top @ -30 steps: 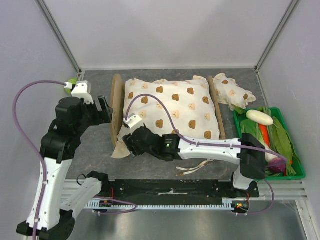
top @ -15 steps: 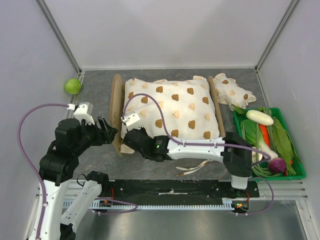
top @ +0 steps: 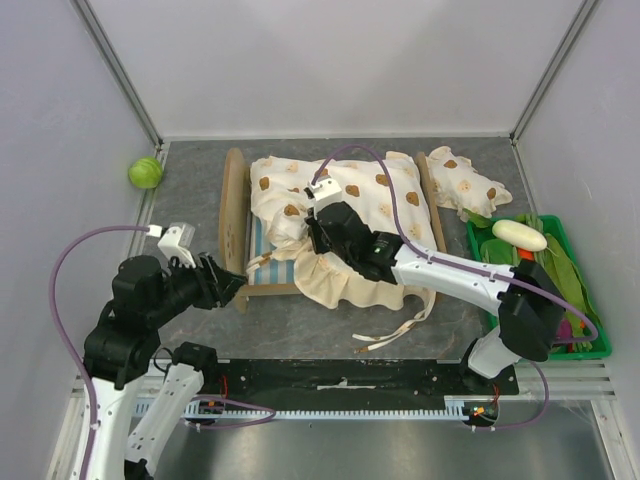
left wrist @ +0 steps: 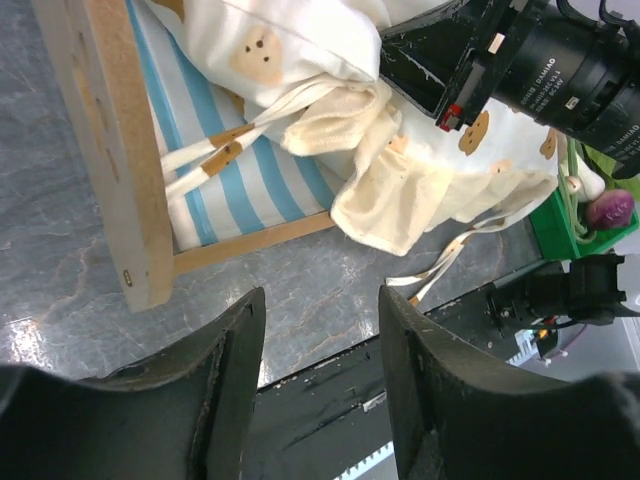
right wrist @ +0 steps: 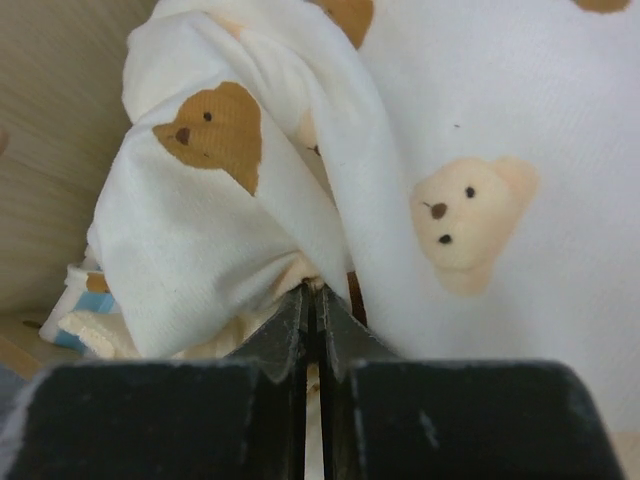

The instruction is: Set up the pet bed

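In the top view the pet bed lies across the middle of the tabletop, headboard at frame left. The bear-print cushion is spread over most of it. The right gripper has the cushion's left part bunched up, so a strip of the striped base shows at the bed's lower left, probably to reseat the cushion squarely inside the rails. The left gripper hovers just off the bed's lower-left corner, likely ready to steady the frame. A small pillow waits right of the bed, above a green crate of vegetables, and a green fruit sits at far left. In the left wrist view that gripper's jaws stand partly apart with nothing between them. The frame corner lies at upper left, and the cushion's loose ties trail onto the tabletop. In the right wrist view the fingers are pinched fully together on a fold of the cushion fabric at centre, with the wooden headboard behind at left.
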